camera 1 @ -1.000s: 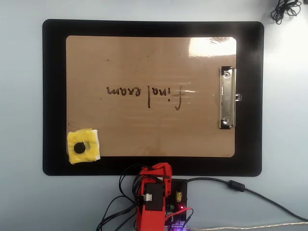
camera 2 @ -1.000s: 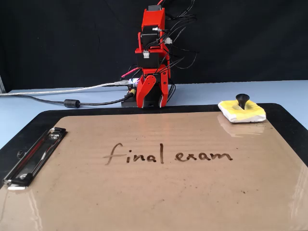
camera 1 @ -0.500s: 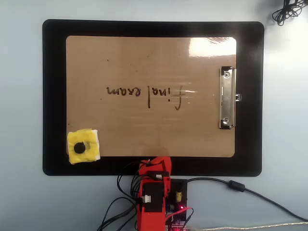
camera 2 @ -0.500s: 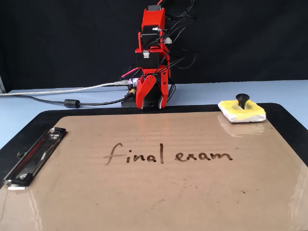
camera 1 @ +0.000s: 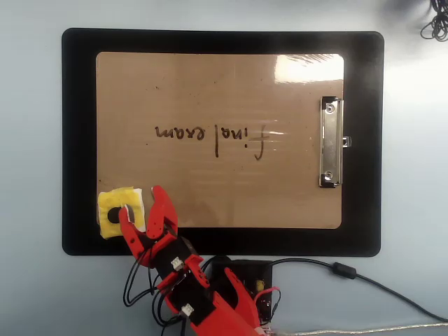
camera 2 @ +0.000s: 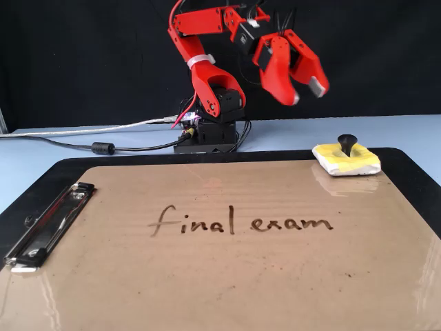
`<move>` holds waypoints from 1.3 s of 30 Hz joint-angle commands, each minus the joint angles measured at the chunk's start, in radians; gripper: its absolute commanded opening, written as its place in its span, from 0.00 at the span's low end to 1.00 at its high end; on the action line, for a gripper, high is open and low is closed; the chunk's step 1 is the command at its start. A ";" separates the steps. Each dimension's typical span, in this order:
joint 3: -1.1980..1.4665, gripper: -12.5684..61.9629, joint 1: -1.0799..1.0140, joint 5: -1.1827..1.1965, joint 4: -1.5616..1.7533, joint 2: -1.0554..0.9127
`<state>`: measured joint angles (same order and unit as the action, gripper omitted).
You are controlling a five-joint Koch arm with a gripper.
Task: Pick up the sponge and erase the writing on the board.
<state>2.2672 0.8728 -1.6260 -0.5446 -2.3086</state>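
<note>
Red gripper [camera 2: 307, 91] released, jaws spread, hovering above yellow sponge [camera 2: 346, 160] at clipboard board [camera 1: 210, 189] corner; writing [camera 1: 210, 134] intact.

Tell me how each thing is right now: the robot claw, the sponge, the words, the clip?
gripper: open, up in the air near the sponge, holding nothing
sponge: lying flat on the board's corner, not picked up
writing: "final exam", all there, not wiped
board: flat on the black mat
clip: closed, clamping nothing

One sponge [camera 1: 120, 212], one board [camera 1: 210, 182], one line of writing [camera 1: 210, 134] and one black mat [camera 1: 77, 140] are counted.
</note>
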 commanded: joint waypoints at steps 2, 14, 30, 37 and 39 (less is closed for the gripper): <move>0.075 0.60 0.087 -0.008 0.400 -0.009; 0.146 0.62 0.091 0.023 0.514 0.195; 0.150 0.60 0.213 0.025 1.005 0.545; 0.218 0.60 0.250 0.025 1.005 0.546; 0.242 0.60 0.245 0.029 1.005 0.545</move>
<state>2.5173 1.1137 -1.5953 0.3896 -1.7426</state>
